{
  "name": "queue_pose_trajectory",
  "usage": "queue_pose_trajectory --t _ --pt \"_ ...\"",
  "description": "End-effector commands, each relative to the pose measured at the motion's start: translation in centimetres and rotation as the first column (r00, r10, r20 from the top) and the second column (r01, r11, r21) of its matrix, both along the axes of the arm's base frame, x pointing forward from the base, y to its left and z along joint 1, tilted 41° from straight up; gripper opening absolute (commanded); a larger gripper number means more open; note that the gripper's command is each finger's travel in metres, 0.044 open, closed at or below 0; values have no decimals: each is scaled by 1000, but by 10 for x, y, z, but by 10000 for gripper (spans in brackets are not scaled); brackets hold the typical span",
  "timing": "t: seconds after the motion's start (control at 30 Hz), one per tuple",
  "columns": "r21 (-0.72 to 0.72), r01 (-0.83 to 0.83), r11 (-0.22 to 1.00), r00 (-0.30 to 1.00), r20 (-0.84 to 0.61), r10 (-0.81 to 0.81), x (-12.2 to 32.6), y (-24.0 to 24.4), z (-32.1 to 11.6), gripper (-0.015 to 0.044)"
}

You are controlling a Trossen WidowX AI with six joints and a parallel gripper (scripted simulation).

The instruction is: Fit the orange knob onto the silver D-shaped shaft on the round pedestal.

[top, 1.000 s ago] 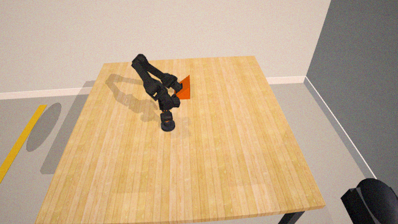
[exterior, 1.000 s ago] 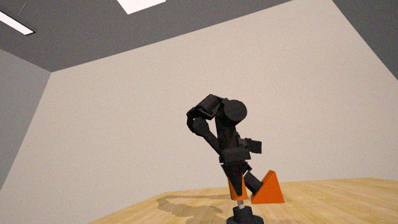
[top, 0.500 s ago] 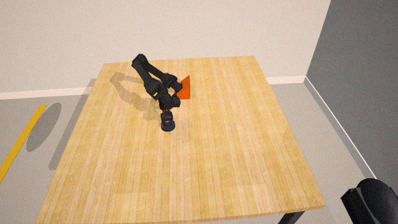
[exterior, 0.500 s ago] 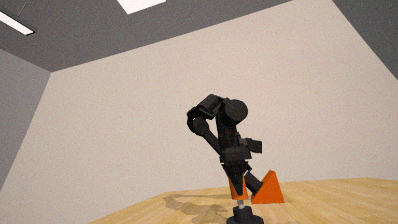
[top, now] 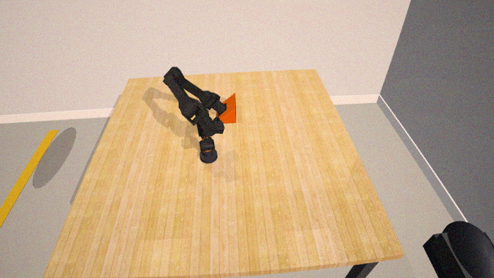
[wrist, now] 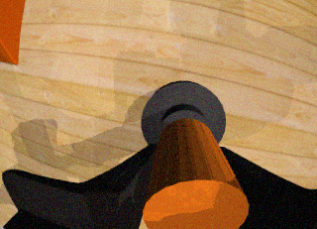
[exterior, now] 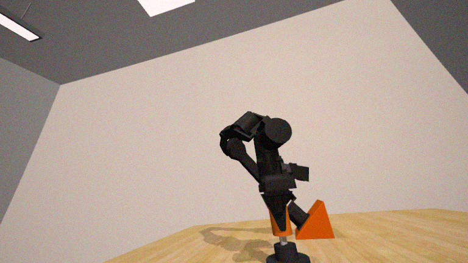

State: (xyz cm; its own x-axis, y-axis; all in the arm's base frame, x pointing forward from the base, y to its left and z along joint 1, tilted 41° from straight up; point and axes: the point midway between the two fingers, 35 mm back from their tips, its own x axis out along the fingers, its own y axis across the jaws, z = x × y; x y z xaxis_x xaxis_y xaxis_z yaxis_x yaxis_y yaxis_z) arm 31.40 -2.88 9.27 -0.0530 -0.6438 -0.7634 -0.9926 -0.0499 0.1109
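Observation:
The orange knob (top: 208,150) (exterior: 289,225) (wrist: 195,204) is a tapered cylinder, held a little tilted in the exterior view. My gripper (top: 207,145) (exterior: 283,227) (wrist: 186,151) is shut on it, with a finger on each side. The black round pedestal (top: 208,157) (exterior: 286,252) (wrist: 153,112) stands right below. The silver shaft (exterior: 283,240) shows between the knob's lower end and the pedestal, so the knob is not down on the pedestal. The knob's lower end meets or overlaps the shaft's tip in this view; I cannot tell if the tip is inside. The hole and both flat sides are hidden.
An orange wedge (top: 229,116) (exterior: 318,227) (wrist: 9,21) stands on the wooden table (top: 255,205) (exterior: 386,232) behind the pedestal, close to the arm. The arm's shadow falls on the table. A black object (top: 466,249) shows at the lower right of the top view, beyond the table edge.

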Motion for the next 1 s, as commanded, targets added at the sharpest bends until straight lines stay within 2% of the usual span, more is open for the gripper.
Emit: queue_pose_trajectory --t 0.0,0.97 --pt "-1 -4 1000 1000 1 4 0 -1 0 0" --pt "-2 -2 1000 1000 2 2 0 -12 -12 0"
